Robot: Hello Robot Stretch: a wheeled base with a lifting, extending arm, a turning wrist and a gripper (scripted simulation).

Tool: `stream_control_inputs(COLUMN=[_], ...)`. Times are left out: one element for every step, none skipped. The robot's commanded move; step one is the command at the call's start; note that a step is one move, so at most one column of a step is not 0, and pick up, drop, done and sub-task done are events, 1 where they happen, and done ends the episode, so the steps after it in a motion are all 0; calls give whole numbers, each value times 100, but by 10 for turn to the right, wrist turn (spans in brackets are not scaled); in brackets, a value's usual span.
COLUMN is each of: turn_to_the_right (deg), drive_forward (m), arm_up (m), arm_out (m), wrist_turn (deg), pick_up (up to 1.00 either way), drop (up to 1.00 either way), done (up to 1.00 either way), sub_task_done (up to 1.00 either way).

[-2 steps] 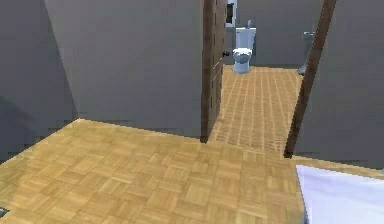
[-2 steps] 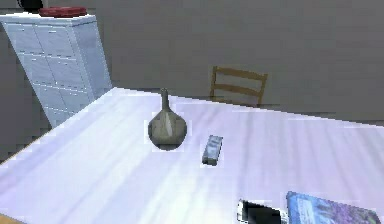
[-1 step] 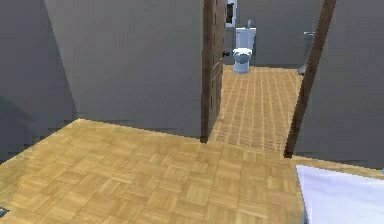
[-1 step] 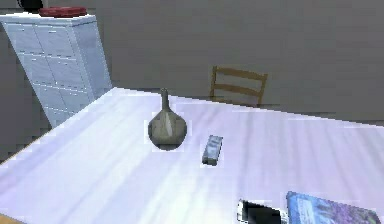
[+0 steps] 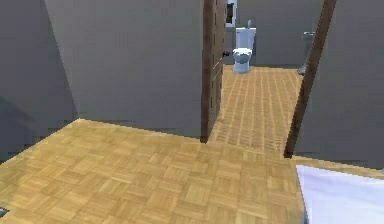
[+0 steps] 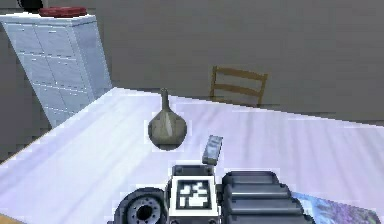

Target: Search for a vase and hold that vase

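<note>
Arm side view: we see the vase, grey-olive with a round belly and a thin neck, standing upright on a pale lilac table, about mid-table. Just to its right and nearer the camera lies a small grey-and-white object, tilted and apart from the vase; we can't tell what it is. A wooden chair sits at the table's far edge, with only its back showing against a grey wall. At the picture's left there's a white drawer cabinet with something flat and red on top.

Along the bottom edge is dark robot hardware: a white square with black marks, a ribbed dark block to its right, and a round dark part to its left that we take for the gripper. We can't make out its fingers or its far end, so we can't tell how the jaws stand or whether it holds anything. It is near the vase, on the camera side of it, with tabletop between them.

Forward view: parquet floor and grey walls. A doorway with a dark wooden door leads into a second room, also with a wood floor. A white toilet stands at that room's far end. A white corner of some surface shows at bottom right.
</note>
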Motion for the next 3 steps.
stream_control_inputs(turn_to_the_right=[0, 0, 0], drive_forward=[0, 0, 0], arm_up=[0, 0, 0], arm_out=[38, 0, 0], wrist_turn=[0, 450, 450], pick_up=[0, 0, 0], drop=[0, 0, 0], done=[0, 0, 0], sub_task_done=[0, 0, 0])
